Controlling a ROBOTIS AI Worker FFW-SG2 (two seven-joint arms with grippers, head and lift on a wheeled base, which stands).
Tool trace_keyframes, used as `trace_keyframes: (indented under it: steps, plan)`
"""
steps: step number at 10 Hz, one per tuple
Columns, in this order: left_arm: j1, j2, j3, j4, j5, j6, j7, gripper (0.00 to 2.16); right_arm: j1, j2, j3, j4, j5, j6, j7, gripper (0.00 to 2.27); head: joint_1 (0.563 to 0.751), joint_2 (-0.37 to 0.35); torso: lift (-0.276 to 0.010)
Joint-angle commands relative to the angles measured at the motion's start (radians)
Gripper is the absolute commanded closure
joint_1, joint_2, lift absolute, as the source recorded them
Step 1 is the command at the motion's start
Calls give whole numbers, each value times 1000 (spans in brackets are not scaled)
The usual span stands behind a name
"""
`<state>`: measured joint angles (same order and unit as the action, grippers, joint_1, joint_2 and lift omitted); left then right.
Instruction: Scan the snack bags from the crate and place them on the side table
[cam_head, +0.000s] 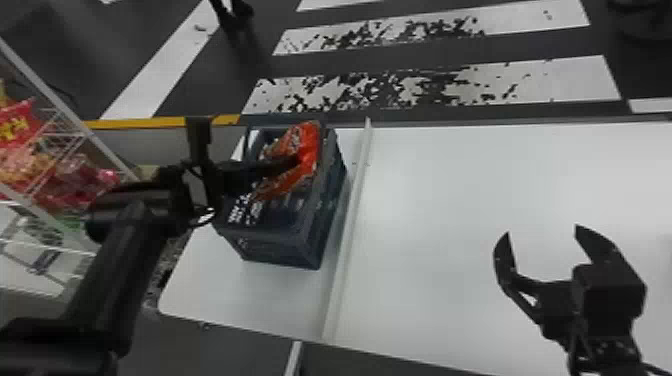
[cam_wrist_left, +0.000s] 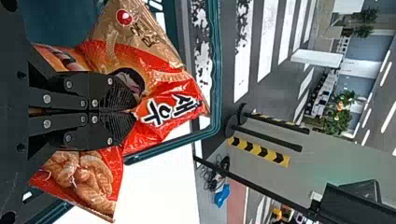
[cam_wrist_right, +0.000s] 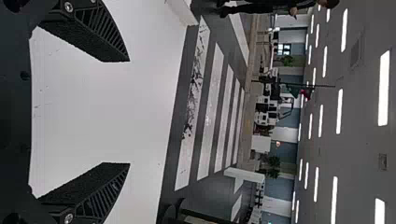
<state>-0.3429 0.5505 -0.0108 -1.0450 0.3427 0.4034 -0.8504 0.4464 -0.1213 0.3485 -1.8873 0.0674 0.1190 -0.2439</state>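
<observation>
My left gripper is over the dark blue crate, shut on an orange-red snack bag at the crate's opening. In the left wrist view the left gripper pinches the middle of the red and tan snack bag, which is creased around the fingertips; the crate's rim passes behind it. Above the white table on the right, my right gripper stands open and holds nothing. The right wrist view has the right gripper with its two fingers wide apart.
The crate stands on the left part of the white table, beside a raised white strip. A wire rack with red snack bags is at the far left, near the left arm. Striped floor lies beyond the table.
</observation>
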Motion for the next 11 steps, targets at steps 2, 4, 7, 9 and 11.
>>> trace_keyframes:
  steps: [2,4,7,9,11]
  plan:
    - [7,3,25,-1,59,75,-9,2135,0,0,1,-1,-1,0,0,83,695,296,-50]
    - [16,14,86,-7,174,176,-1,2135,0,2,1,0,0,3,0,83,695,302,-50]
    - [30,25,173,-13,328,332,33,2135,0,3,3,0,0,3,0,83,695,324,-50]
    - [38,26,209,-9,440,446,76,2135,-2,5,4,2,0,3,0,83,695,330,-50]
    - [45,28,236,-4,527,559,114,2135,-2,3,6,2,0,9,0,83,695,330,-50]
